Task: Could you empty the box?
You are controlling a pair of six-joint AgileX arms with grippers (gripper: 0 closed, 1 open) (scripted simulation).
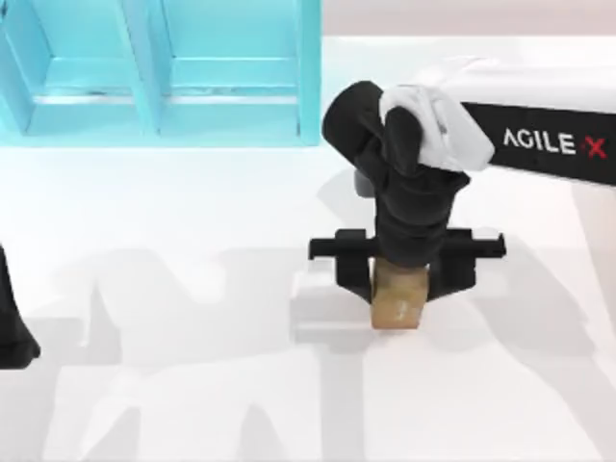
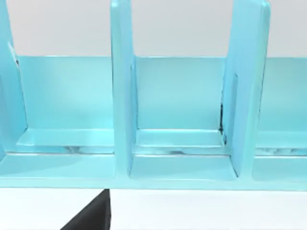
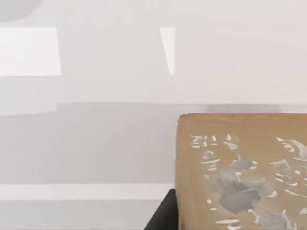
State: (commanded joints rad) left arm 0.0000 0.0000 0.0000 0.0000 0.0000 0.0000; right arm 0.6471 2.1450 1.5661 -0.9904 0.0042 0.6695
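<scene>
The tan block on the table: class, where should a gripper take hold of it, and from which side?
Grip the tan block across its two flat side faces, coming from straight above. The right gripper already straddles it that way; the table around it leaves room.

White "AGILE X" lettering with a red X on the black link of the right arm (image 1: pixel 553 144), pale unreadable print marks on the face of the tan block (image 3: pixel 242 172)
</scene>
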